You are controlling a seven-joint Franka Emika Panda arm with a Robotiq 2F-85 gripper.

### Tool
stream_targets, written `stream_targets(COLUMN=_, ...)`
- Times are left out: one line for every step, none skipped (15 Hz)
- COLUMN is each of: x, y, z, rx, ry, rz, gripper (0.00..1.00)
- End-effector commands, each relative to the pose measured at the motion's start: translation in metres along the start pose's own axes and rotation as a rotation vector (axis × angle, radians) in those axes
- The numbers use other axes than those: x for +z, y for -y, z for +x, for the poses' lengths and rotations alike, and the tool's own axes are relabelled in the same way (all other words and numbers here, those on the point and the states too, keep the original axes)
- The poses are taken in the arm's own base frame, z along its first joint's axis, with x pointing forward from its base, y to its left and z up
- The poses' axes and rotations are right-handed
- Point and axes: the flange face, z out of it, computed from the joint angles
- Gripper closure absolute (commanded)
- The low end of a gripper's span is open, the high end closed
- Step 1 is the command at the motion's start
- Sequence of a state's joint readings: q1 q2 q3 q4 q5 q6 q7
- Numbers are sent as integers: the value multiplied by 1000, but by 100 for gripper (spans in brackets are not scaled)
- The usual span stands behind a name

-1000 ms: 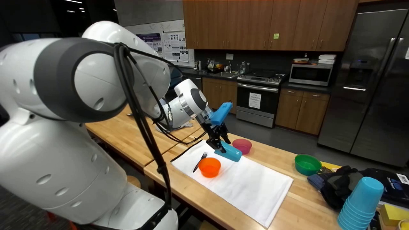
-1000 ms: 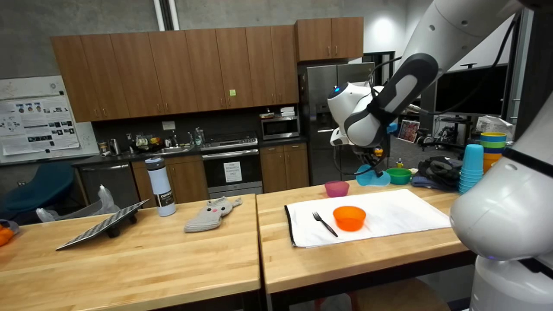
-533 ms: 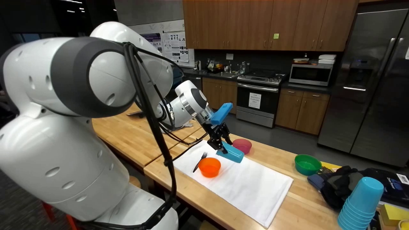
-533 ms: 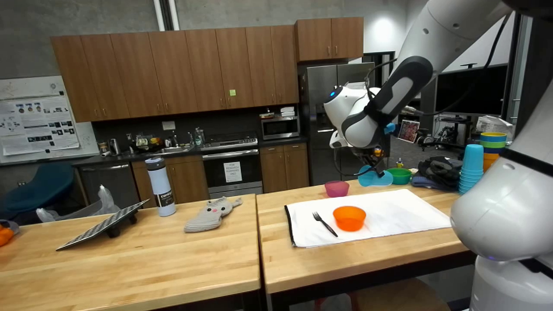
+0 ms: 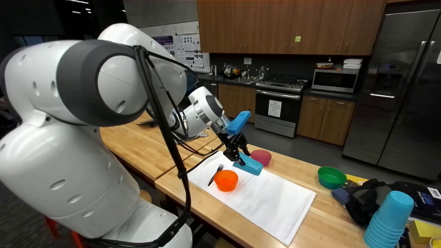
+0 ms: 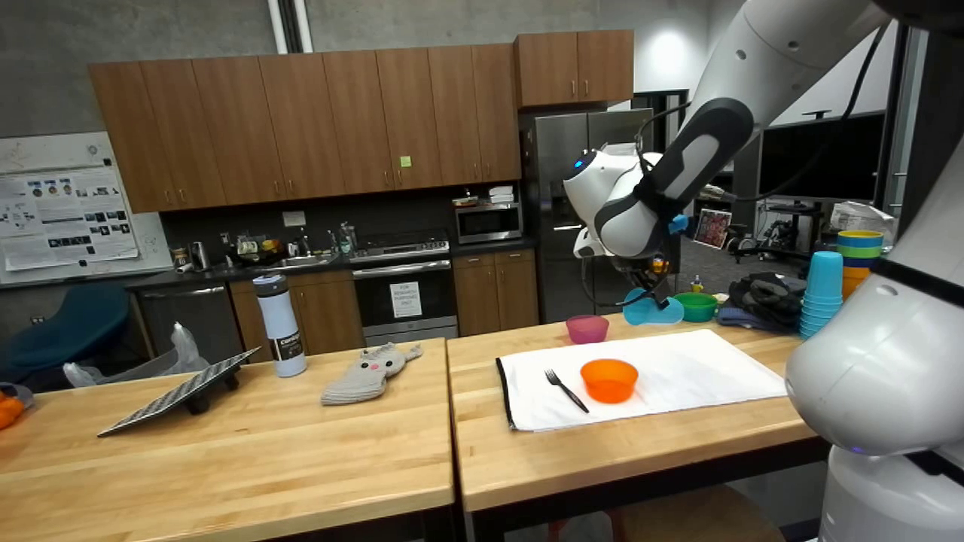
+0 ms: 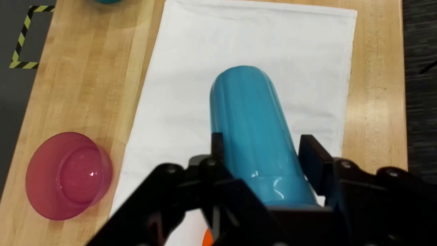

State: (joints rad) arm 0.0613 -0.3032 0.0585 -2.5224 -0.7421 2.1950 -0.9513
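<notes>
Wrist view: a blue tumbler (image 7: 251, 123) runs up the middle of the frame, pinched between the black fingers (image 7: 315, 165), one against each side. They hold it toward its mouth end, at the bottom of the frame, while its base points to the top; I take it that gripping across the width is what suits their span. From where I stand, in both exterior views, the tumbler is tipped nearly onto its side and looks held clear of the white cloth (image 5: 275, 203). Just off that cloth, on bare bench (image 5: 334, 220), sits a pink bowl (image 5: 261, 157), near the tumbler. An orange bowl (image 6: 608, 380) rests on the cloth with a black fork (image 6: 571, 393) lying flat just beside it, where the fabric probably keeps both from sliding. In an exterior view, a green bowl (image 5: 331, 177) stands toward the right of the frame, and at lower right a stack of blue tumblers (image 5: 389, 220) is nested mouths down, presumably to stay steady and compact.
</notes>
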Motion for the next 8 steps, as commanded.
stream_targets(x=3, y=3, z=-3, rx=7, ry=14, rz=9, gripper=69)
stream_targets(x=4, y=4, z=-3, rx=0, ry=13, rz=11, gripper=69)
stream_targets(x=5, y=4, z=-1, rx=-5, ry=19, rz=13, gripper=69)
stream_targets(x=6, y=4, z=2, rx=-17, ry=19, rz=11, gripper=69)
stream_targets(x=5, y=3, z=6, rx=-29, ry=20, rz=10, gripper=69)
stream_targets(x=5, y=1, z=10, rx=-37, ry=19, rz=8, gripper=69)
stream_targets(x=5, y=0, z=14, rx=-49, ry=16, rz=6, gripper=69)
stream_targets(x=4, y=-1, z=17, rx=-56, ry=15, rz=5, gripper=69)
